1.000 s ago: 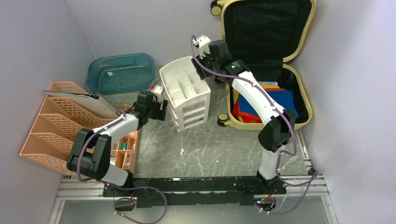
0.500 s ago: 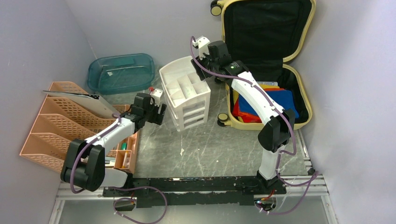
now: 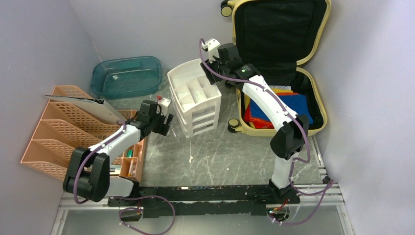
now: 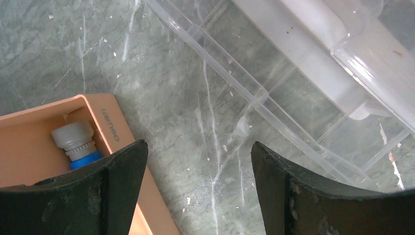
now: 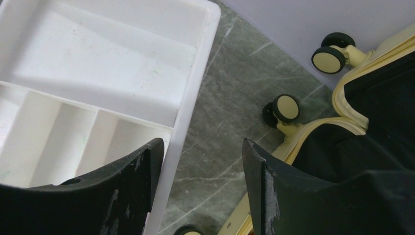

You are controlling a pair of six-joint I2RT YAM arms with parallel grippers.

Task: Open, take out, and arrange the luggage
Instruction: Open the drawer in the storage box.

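The pale yellow luggage [image 3: 264,132] lies open at the back right. Its black-lined lid [image 3: 279,34] leans on the rear wall, and red, blue and yellow folded items [image 3: 281,110] fill the base. My right gripper [image 3: 214,73] is part open at the right edge of the white drawer unit [image 3: 193,98], with the unit's rim between its fingers. In the right wrist view, the gripper [image 5: 202,141] frames the white rim and bare table, with the yellow rim [image 5: 313,129] and a wheel [image 5: 286,107] to its right. My left gripper [image 3: 164,122] is open and empty above the table, left of the drawer unit.
A teal tray [image 3: 127,76] sits at the back left. An orange file rack [image 3: 58,132] and an orange organiser [image 4: 44,127] holding a small capped bottle [image 4: 76,142] line the left side. Walls close in on both sides.
My left gripper has drawn back a little toward the near left, away from the drawer unit. The right arm has stayed put.
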